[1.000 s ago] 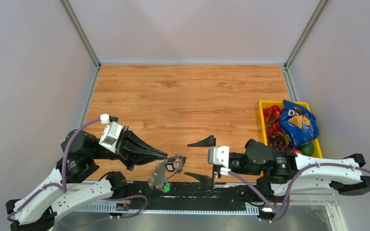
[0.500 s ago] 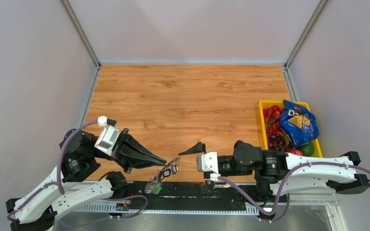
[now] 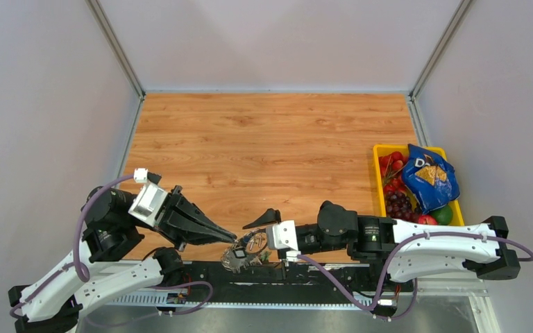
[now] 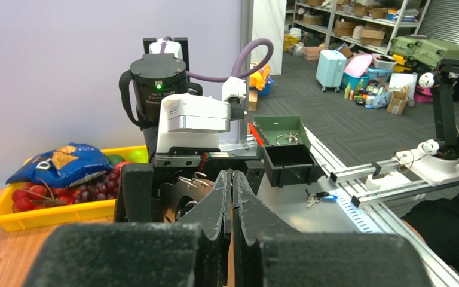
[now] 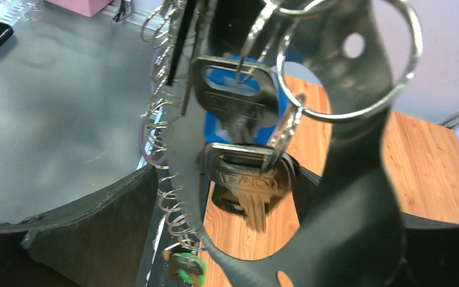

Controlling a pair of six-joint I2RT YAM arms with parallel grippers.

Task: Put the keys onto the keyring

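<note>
keys (image 5: 248,173): shiny metal | keyring (image 5: 358,191): dull grey metal | tbl (image 3: 271,139): smooth wood, slight sheen

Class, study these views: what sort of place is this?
Probably a robotics lab: left arm and right arm bolted by a walled wooden table, shelves of boxes and another robot stand beyond.

Wooden tabletop (image 3: 271,139) between pale lilac walls (image 3: 41,104), storeroom shelves (image 4: 358,24) beyond.
</note>
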